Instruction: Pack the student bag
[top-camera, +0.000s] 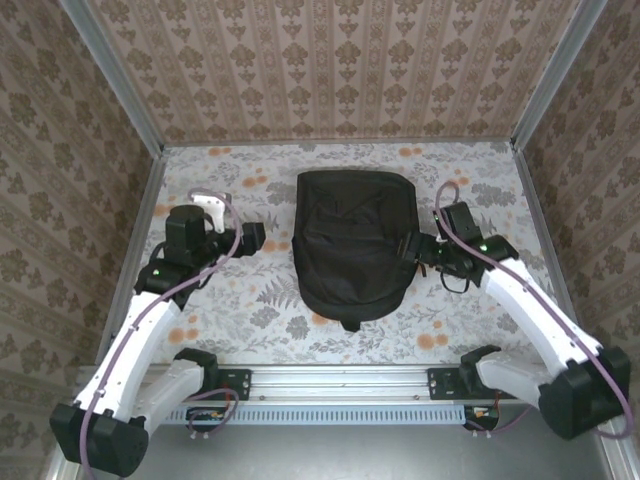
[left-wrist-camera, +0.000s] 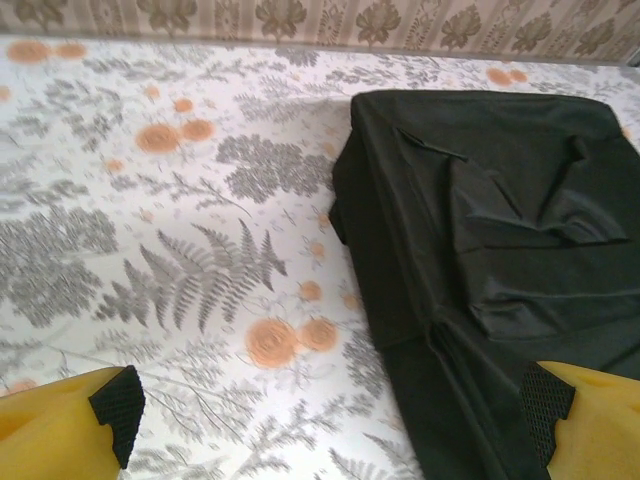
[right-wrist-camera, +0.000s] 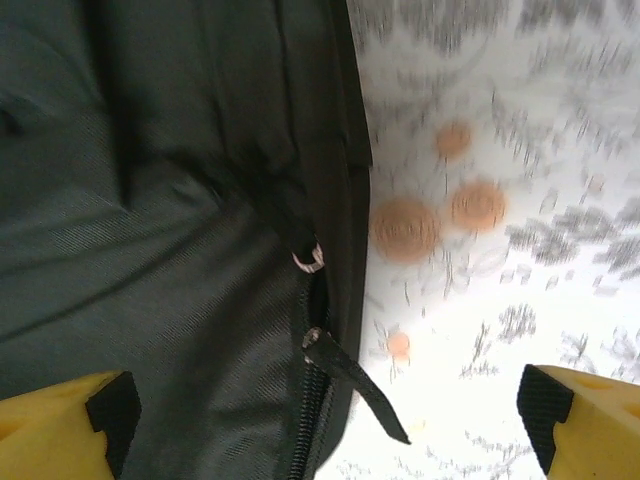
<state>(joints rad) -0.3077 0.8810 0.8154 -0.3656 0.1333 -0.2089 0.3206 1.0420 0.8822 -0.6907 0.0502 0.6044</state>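
Student bag (top-camera: 355, 245) lies flat mid-tabletop (top-camera: 230, 310), a bit toward the far side, between the two arms. Right gripper (top-camera: 414, 248) is at the bag's right edge. In its wrist view the jaws are spread wide and empty, straddling the side zipper, with the zipper pull (right-wrist-camera: 355, 385) lying loose between the pads (right-wrist-camera: 110, 405). Left gripper (top-camera: 250, 240) sits just off the bag's left edge over bare tabletop, jaws also wide apart, holding nothing. We see no loose items on the tabletop, so we read this as the zipper step, not loading. We can't tell how far the zipper is run, as the right wrist view is blurred. The next move calls for both arms to draw back from the bag, leaving it as it lies.
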